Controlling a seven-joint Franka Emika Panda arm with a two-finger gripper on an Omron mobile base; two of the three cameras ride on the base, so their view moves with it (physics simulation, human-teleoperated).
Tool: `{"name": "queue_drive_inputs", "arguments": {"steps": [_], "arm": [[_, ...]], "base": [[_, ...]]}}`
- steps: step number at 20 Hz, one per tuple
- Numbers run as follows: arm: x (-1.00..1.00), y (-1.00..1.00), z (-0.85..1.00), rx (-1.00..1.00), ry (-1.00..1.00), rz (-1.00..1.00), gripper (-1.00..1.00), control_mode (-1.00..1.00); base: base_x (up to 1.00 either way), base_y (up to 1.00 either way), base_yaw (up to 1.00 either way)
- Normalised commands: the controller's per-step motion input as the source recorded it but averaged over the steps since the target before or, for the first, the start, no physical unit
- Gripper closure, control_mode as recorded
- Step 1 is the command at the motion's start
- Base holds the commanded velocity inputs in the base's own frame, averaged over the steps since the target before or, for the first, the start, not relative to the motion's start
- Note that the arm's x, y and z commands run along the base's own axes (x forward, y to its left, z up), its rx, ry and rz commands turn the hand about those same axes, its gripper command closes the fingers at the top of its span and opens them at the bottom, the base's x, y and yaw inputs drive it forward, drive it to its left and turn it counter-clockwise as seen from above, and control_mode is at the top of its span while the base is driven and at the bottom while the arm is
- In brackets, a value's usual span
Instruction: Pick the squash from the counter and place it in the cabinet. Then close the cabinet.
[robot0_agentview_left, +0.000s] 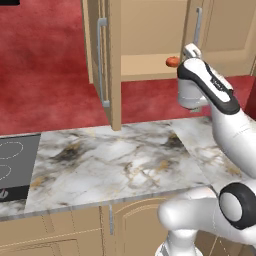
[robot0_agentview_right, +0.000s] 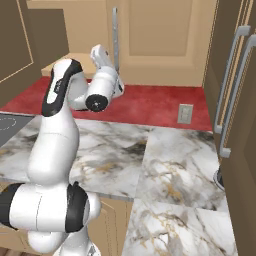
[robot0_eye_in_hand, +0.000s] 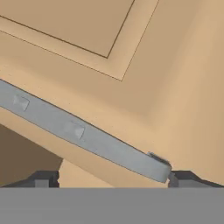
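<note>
Hand (robot0_eye_in_hand: 109, 179) sits w/ fingertips spread apart, gripping nothing, right up against the silver bar handle (robot0_eye_in_hand: 83, 135) of the cabinet's right door (robot0_eye_in_hand: 144, 65). Squash (robot0_agentview_left: 172, 61) already rests on the cabinet (robot0_agentview_left: 145, 35) shelf, off the worktop (robot0_agentview_left: 115, 165), so we judge we're in the closing step. Next we'd need to push that door shut, then the left door (robot0_agentview_left: 111, 65).

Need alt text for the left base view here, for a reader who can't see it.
The small orange-red squash sits on the shelf inside the open tan wall cabinet, with the robot's white arm raised just to its right. The left cabinet door stands open above the marble counter, and a black stovetop lies at far left.
</note>
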Motion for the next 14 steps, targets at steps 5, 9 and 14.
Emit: {"name": "queue_drive_inputs", "arguments": {"steps": [5,9,14], "arm": [[0.95,0.05,0.09,-0.10,0.05,0.00,-1.00,-1.00],[0.72,0.05,0.00,-0.11,0.06,0.00,-1.00,-1.00],[0.10,0.00,0.07,-0.11,0.15,0.00,-1.00,-1.00]], "base": [[0.00,0.00,0.00],[0.00,0.00,0.00],[0.00,0.00,0.00]]}}
